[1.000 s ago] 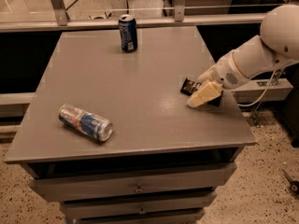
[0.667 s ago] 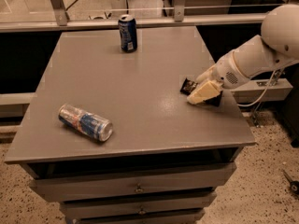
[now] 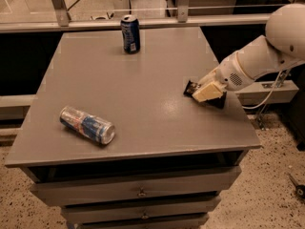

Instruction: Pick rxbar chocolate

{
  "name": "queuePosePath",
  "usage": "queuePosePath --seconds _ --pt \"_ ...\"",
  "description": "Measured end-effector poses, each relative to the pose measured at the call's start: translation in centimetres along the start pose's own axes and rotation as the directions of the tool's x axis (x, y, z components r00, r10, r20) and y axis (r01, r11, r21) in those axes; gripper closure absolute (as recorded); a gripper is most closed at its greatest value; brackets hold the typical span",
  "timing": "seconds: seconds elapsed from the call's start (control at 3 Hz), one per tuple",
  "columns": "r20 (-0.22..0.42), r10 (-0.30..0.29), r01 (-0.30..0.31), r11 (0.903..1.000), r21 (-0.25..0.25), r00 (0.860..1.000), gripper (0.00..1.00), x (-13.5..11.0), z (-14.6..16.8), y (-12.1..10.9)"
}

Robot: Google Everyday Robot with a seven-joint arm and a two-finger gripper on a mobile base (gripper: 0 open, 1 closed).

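The rxbar chocolate (image 3: 190, 87) is a flat dark wrapper lying near the right edge of the grey table (image 3: 143, 109). Only its left end and a dark strip at its right show, since the gripper covers the middle. My gripper (image 3: 208, 92), cream-coloured at the tip of the white arm (image 3: 257, 61), reaches in from the right and sits low, right on top of the bar at table level.
A blue can (image 3: 130, 34) stands upright at the table's back edge. A second blue-and-silver can (image 3: 87, 125) lies on its side at the front left. Drawers are below the tabletop. A railing and a window run behind the table.
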State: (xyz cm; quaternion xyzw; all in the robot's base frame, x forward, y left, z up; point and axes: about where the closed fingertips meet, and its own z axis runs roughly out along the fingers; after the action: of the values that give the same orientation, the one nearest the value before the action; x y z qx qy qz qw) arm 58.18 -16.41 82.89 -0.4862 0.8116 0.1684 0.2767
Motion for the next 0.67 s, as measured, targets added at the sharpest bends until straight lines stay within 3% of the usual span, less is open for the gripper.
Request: queuePosePath --seconds 0.33,0.67 --pt "0.0 0.0 0.0 1.0 0.0 1.0 1.0 -0.1 -0.1 0.0" --pt "0.089 -0.048 0.048 0.9988 0.011 0.995 1.0 -2.7 -4.6 1.5"
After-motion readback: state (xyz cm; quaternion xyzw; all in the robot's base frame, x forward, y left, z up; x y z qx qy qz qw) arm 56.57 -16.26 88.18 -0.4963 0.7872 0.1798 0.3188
